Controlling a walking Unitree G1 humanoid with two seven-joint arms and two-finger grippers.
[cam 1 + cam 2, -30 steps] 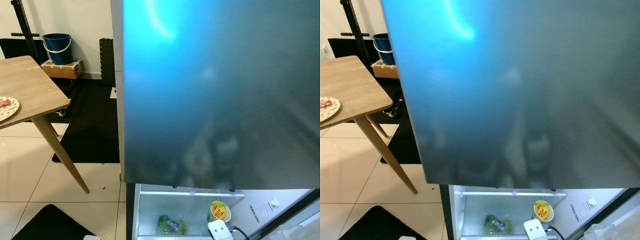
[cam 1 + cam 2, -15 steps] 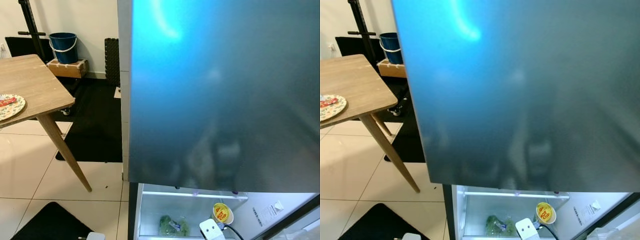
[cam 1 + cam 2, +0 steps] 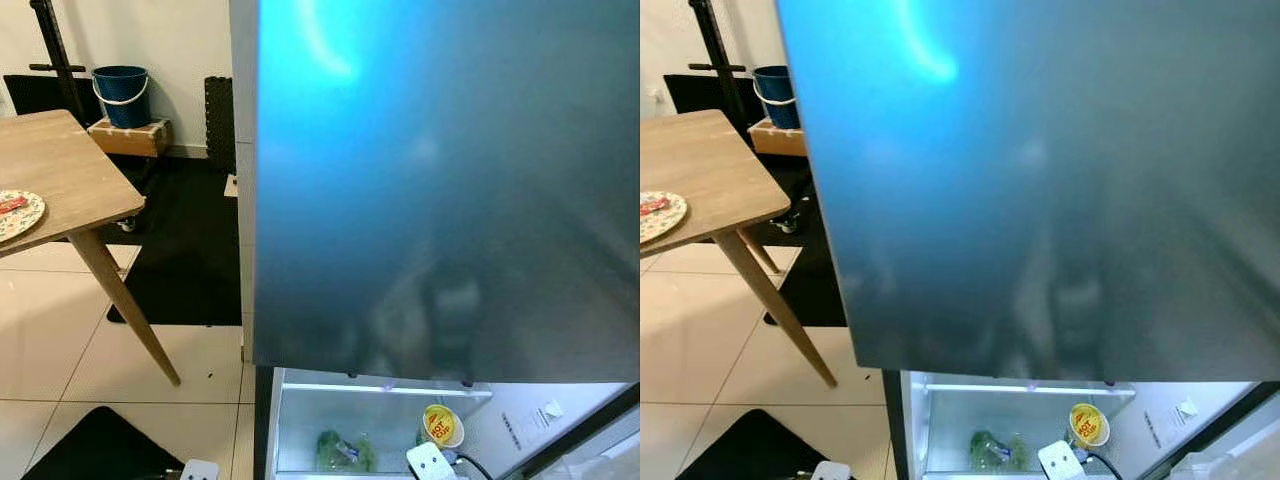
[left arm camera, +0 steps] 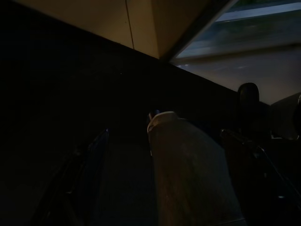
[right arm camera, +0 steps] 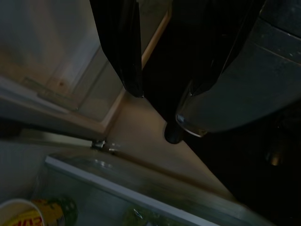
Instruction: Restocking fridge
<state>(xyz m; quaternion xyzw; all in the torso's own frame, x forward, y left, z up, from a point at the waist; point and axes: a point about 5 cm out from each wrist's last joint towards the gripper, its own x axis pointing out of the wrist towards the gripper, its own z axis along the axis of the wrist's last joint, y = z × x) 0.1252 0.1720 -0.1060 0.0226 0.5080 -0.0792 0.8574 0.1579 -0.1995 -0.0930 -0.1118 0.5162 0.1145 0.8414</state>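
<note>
The fridge's big dark upper door (image 3: pixel 440 180) is closed right in front of me. Below it the lit lower compartment (image 3: pixel 300 420) stands open, holding a bag of green vegetables (image 3: pixel 340 450) and a yellow cup (image 3: pixel 438 424). My right arm's white wrist (image 3: pixel 430 462) hangs low in front of that compartment. In the right wrist view my right gripper (image 5: pixel 160 110) is open with nothing between its fingers, and the yellow cup (image 5: pixel 28 214) lies beyond it. My left arm's wrist (image 3: pixel 200 469) shows at the bottom edge. The left wrist view is very dark.
A wooden table (image 3: pixel 60 170) with a patterned plate (image 3: pixel 15 212) stands to my left on the tiled floor. A black mat (image 3: pixel 190 250) lies beside the fridge, and another dark mat (image 3: pixel 100 445) is at my feet. A blue bucket (image 3: pixel 118 82) sits by the far wall.
The view swayed slightly left, then back right. My left wrist has stayed in sight at the bottom edge, and the fridge contents have not moved.
</note>
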